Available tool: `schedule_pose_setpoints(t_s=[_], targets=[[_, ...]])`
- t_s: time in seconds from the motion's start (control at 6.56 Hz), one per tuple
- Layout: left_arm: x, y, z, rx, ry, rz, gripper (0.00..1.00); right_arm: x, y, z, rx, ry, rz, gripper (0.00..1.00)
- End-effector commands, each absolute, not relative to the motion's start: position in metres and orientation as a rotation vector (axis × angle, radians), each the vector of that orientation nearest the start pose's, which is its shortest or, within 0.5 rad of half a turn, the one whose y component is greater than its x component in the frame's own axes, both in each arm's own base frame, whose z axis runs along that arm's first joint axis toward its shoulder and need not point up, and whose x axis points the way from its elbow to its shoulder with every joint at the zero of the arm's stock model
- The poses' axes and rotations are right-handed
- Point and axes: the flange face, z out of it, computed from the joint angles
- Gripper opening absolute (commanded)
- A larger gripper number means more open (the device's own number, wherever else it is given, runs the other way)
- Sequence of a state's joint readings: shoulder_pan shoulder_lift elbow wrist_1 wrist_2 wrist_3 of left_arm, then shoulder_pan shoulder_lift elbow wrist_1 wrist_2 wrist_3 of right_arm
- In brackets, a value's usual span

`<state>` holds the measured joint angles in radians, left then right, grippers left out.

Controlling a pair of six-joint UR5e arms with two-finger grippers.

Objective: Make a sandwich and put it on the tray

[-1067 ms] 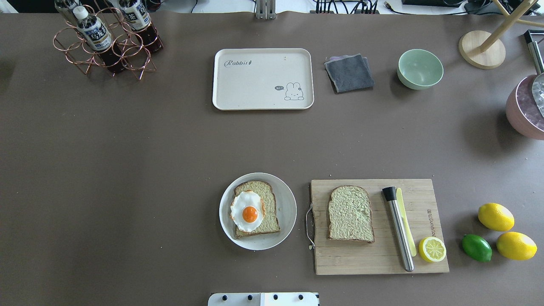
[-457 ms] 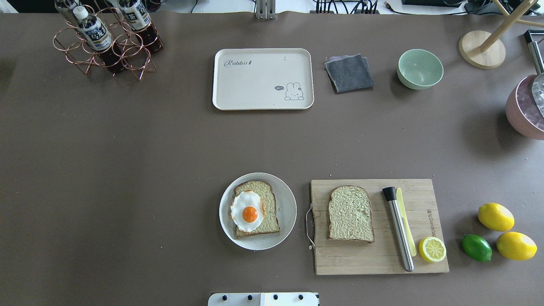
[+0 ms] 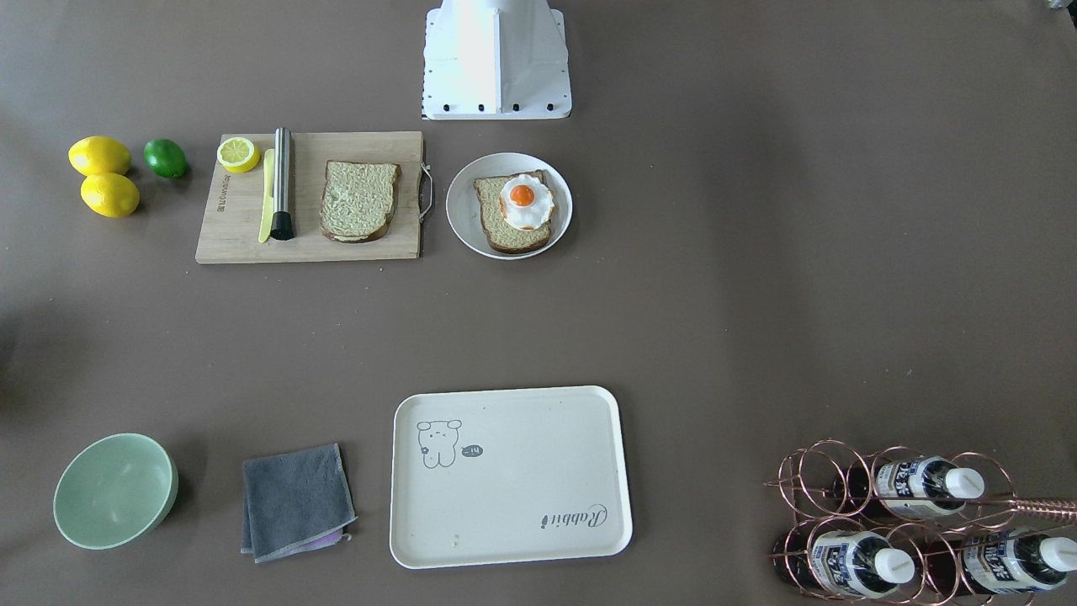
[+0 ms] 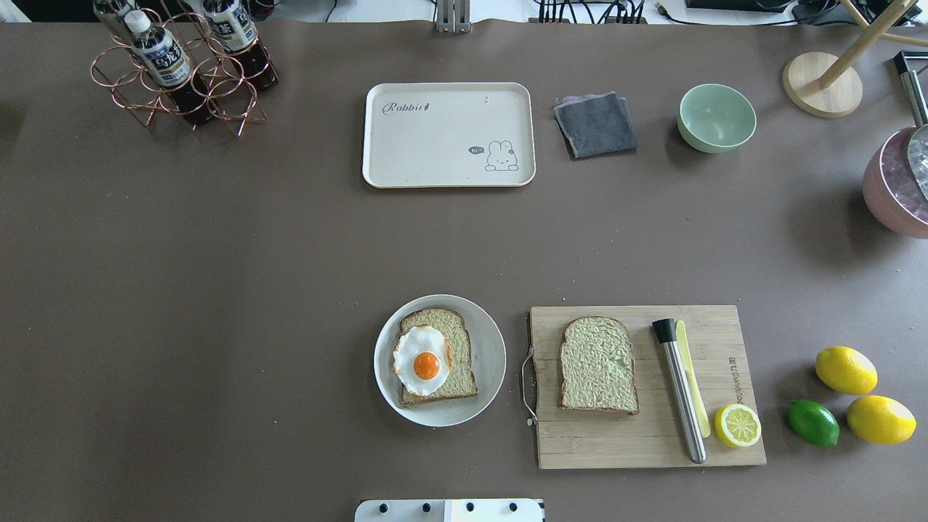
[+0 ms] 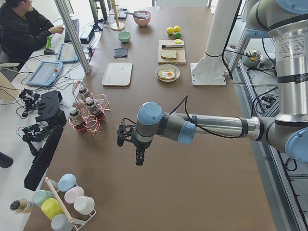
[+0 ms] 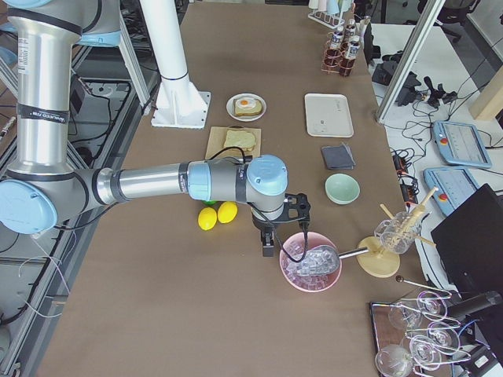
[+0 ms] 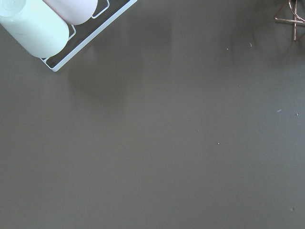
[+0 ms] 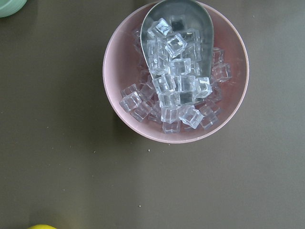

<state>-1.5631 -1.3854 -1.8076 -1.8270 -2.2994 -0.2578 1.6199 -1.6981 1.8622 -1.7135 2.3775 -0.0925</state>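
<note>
Two slices wait, the loose slice on the board, the egg slice on the plate, tray well beyond, so we pinch the loose slice by its crusts and lay it square over the egg; the left fingers and right fingers are apart.

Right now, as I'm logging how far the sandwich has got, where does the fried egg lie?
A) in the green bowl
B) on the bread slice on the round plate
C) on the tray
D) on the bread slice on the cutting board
B: the fried egg sits on the bread slice on the round white plate.
</note>
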Motion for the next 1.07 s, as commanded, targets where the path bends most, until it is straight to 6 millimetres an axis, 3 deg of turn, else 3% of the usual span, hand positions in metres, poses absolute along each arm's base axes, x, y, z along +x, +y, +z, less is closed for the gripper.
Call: schedule_pose_setpoints(t_s=[0.0,0.91], targets=[[-0.0637,-0.4306,0.6010,0.196,0.755,-0.123,0.98,0.0825,-0.4293,0.5880,0.075,-0.804,-0.049,1.00],[-0.0637,-0.4313,0.5990,0.214,0.756,-0.110,0.98,0.0835,-0.4238,0.5895,0.071,-0.805,-0.043,1.00]])
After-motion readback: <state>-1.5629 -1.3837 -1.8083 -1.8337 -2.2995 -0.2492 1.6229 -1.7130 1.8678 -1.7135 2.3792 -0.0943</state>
